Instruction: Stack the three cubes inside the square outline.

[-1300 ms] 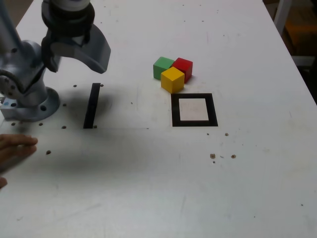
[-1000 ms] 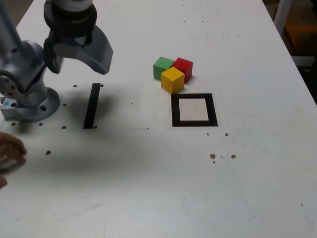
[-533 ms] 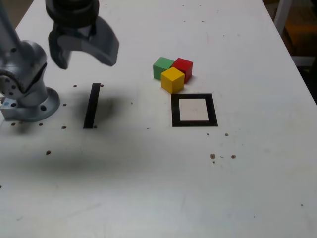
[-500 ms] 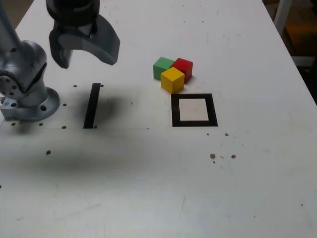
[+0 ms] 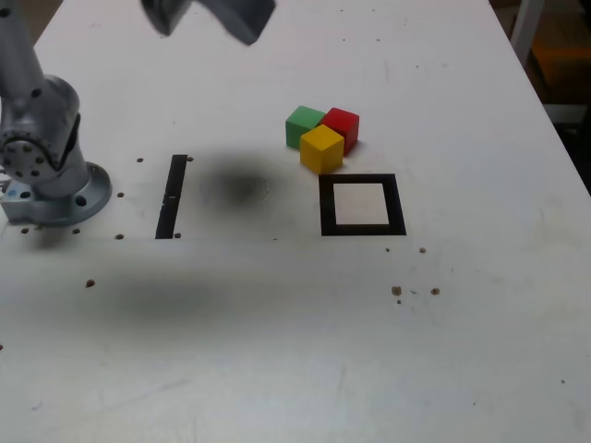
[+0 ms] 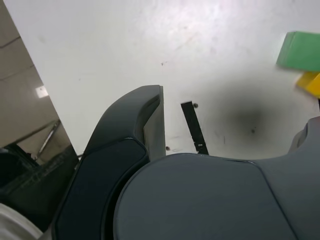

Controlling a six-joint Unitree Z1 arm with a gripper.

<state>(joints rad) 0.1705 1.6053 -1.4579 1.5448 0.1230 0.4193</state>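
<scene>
Counter [image 5: 295, 369]: white, its near part bare except for a few small dark specks toward the exterior view's right.
Square outline [image 5: 362, 231]: thick black tape frame with a white centre, flat on the counter right of middle in the exterior view; nothing lies inside it.
Black strip [image 5: 171, 196]: a straight tape piece well to the exterior view's left of the outline; it also shows in the wrist view [image 6: 194, 128].
Arm base [image 5: 42, 166]: grey, bolted at the exterior view's left edge, level with the strip.
Yellow cube [image 5: 321, 149]: just beyond the outline's far left corner, outside it, nearest of the three.
Green cube [image 5: 304, 126]: behind the yellow one, to its left in the exterior view, touching or nearly so.
Red cube [image 5: 341, 127]: behind the yellow one, to its right, close against the green.
Shadow [image 5: 238, 187]: a soft dark patch between the strip and the outline.
Gripper [image 5: 211, 13]: high at the top edge of the exterior view, well apart from the cubes, partly cut off; its jaws stand wide apart and hold nothing.
</scene>
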